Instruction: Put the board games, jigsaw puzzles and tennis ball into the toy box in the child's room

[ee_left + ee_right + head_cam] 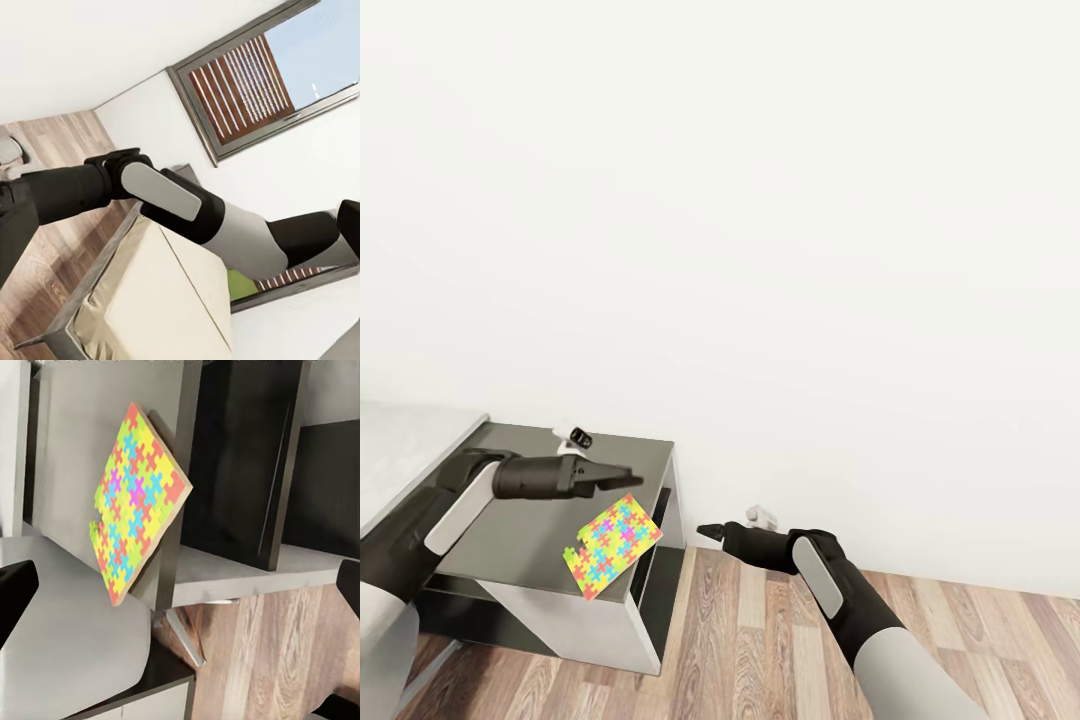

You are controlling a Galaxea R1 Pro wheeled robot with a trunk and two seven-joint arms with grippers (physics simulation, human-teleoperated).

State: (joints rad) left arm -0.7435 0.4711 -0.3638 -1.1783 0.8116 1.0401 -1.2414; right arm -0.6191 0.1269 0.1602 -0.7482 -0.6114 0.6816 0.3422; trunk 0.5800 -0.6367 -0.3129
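Thin flat jigsaw puzzle square [612,547] of yellow, pink, green and blue pieces lies on the low dark grey cabinet [520,520], a corner overhanging its front edge. Not on the tabletop. One diagonal runs toward the overhang; no clear long axis. Risk, as I judge it: a nudge tips it off onto the wood-plank floor [760,650]. Left gripper [622,481] just above it, open, empty. Right gripper [704,530] beside the cabinet: open, empty.

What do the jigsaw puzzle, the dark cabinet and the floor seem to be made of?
Jigsaw puzzle: probably cardboard or thin board, with a brown edge under a matte printed face.
Cabinet: likely laminated board, with a smooth dark grey top and flat panels.
Floor: wood planks or a wood-look laminate, with visible grain.
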